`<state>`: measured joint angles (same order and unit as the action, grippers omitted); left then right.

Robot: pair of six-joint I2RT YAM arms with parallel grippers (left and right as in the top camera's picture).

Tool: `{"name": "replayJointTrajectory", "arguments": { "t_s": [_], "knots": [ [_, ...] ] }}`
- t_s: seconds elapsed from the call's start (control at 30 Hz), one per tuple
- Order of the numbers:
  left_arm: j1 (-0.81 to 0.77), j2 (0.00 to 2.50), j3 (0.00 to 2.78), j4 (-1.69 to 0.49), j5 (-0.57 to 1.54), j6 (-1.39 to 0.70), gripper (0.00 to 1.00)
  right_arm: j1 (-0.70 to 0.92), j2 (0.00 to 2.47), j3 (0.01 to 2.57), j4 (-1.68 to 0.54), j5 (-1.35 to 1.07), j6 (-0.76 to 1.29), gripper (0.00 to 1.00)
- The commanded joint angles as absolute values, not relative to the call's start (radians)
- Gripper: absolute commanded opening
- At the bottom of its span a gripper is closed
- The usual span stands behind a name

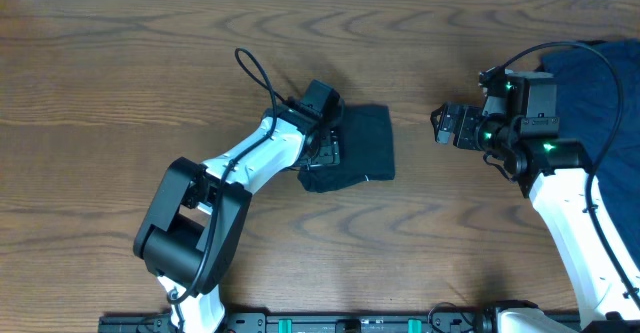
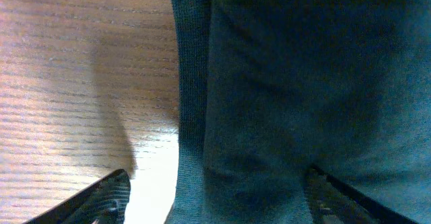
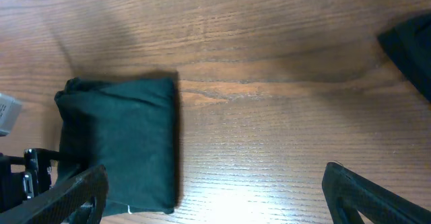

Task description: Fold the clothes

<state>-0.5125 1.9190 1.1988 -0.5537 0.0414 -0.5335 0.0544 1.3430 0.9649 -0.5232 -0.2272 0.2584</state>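
The folded dark teal-black T-shirt (image 1: 365, 145) lies as a small rectangle on the wooden table, near its middle. My left gripper (image 1: 328, 148) is at the shirt's left edge, low over it. In the left wrist view the fabric (image 2: 303, 83) fills most of the frame, and the left gripper's fingers (image 2: 215, 197) are spread wide, one over bare wood and one over the cloth. My right gripper (image 1: 440, 125) is open and empty, above bare table to the right of the shirt. In the right wrist view its fingers (image 3: 214, 190) are wide apart and the shirt (image 3: 121, 143) lies at the left.
A pile of navy-blue clothes (image 1: 600, 93) lies at the table's back right corner, partly under the right arm; a bit of it shows in the right wrist view (image 3: 411, 46). The left arm's cable (image 1: 255, 73) loops over the table behind the shirt.
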Motion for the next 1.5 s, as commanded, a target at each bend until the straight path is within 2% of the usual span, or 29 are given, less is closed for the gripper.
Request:
{"name": "replayJointTrajectory", "arguments": {
  "t_s": [0.0, 0.2, 0.33, 0.47, 0.7, 0.9, 1.13, 1.3, 1.47],
  "knots": [
    [-0.512, 1.958, 1.196, -0.558, 0.009, -0.537, 0.74, 0.048, 1.329, 0.962, -0.524, -0.220, 0.245, 0.99],
    [-0.512, 1.963, 1.196, -0.559, 0.010, -0.537, 0.48, 0.048, 1.329, 0.962, -0.524, -0.220, 0.245, 0.99],
    [-0.512, 1.963, 1.196, -0.559, 0.011, -0.537, 0.20, 0.048, 1.329, 0.962, -0.524, -0.220, 0.245, 0.99],
    [-0.512, 1.962, 1.196, -0.557, 0.011, -0.537, 0.06, 0.048, 1.329, 0.962, -0.524, -0.220, 0.245, 0.99],
    [-0.509, 1.925, 1.240, -0.559, 0.006, -0.525, 0.06, 0.048, 1.329, 0.962, -0.524, -0.220, 0.245, 0.99],
    [-0.493, 1.820, 1.256, -0.559, -0.088, -0.525, 0.06, 0.048, 1.329, 0.962, -0.524, -0.220, 0.245, 0.99],
    [-0.405, 1.779, 1.256, -0.555, -0.170, -0.525, 0.06, 0.048, 1.329, 0.962, -0.524, -0.220, 0.245, 0.99],
    [-0.300, 1.779, 1.256, -0.568, -0.147, -0.525, 0.06, 0.048, 1.329, 0.962, -0.524, -0.220, 0.245, 0.99],
    [-0.252, 1.779, 1.256, -0.589, 0.011, -0.469, 0.06, 0.048, 1.329, 0.962, -0.524, -0.220, 0.245, 0.99]
  ]
}}
